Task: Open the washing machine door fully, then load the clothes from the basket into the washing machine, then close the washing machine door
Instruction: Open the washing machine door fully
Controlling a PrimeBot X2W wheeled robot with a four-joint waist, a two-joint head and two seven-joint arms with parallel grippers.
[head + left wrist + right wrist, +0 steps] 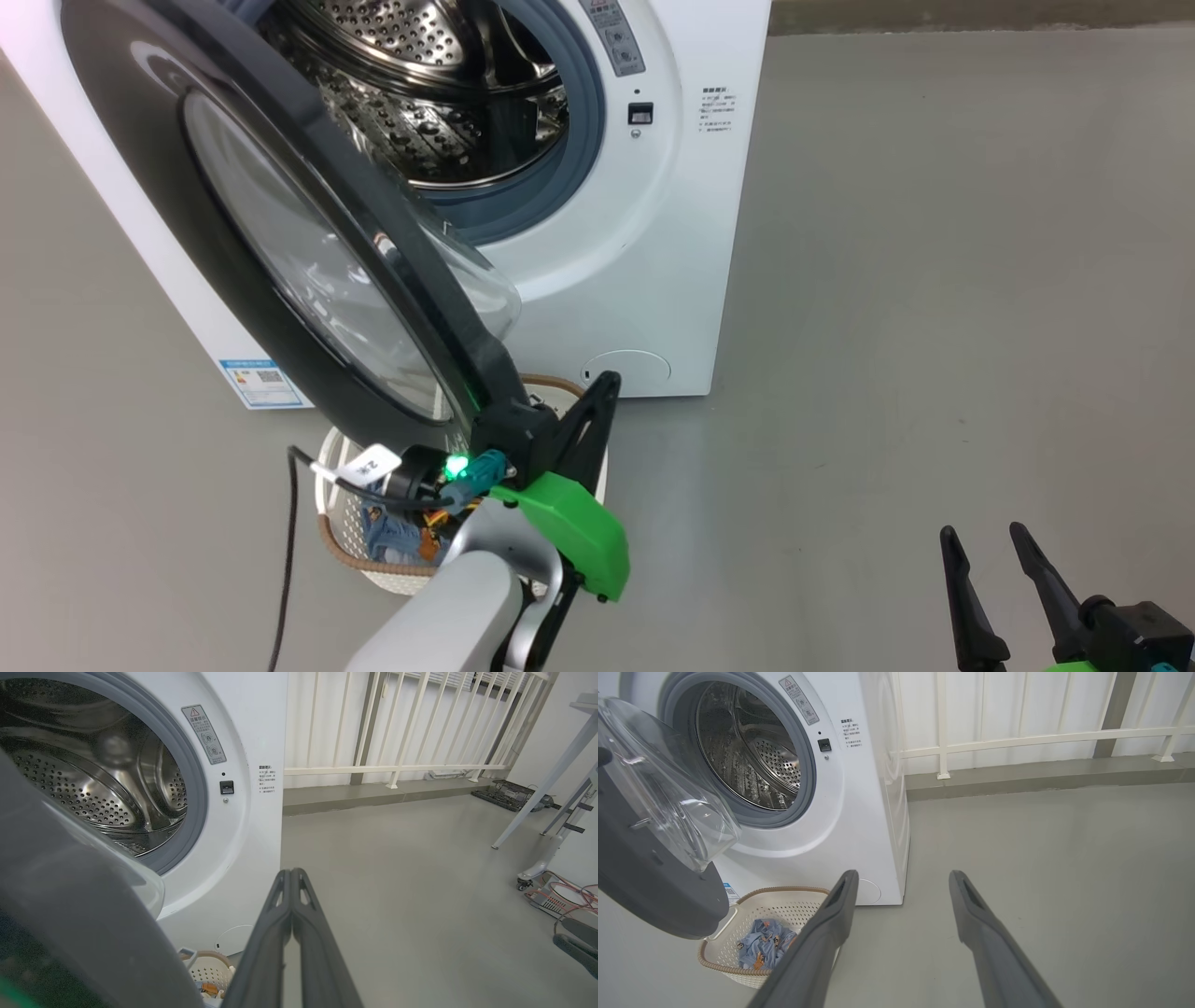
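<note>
The basket (803,907) before the washing machine (859,826) holds the blue bear-print clothes (761,947), under the open washing machine door (280,243). The left gripper (290,877) has its fingers pressed together beside the door's edge; the right gripper (902,873) has its fingers spread wide.

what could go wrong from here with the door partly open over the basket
1. The washing machine door hangs only partly open, right above the basket, so reaching for the clothes may bump it or be blocked.
2. The left end effector is shut and sits beside the door's lower edge, not clamped on it. A push from there could slip off the glossy rim.
</note>
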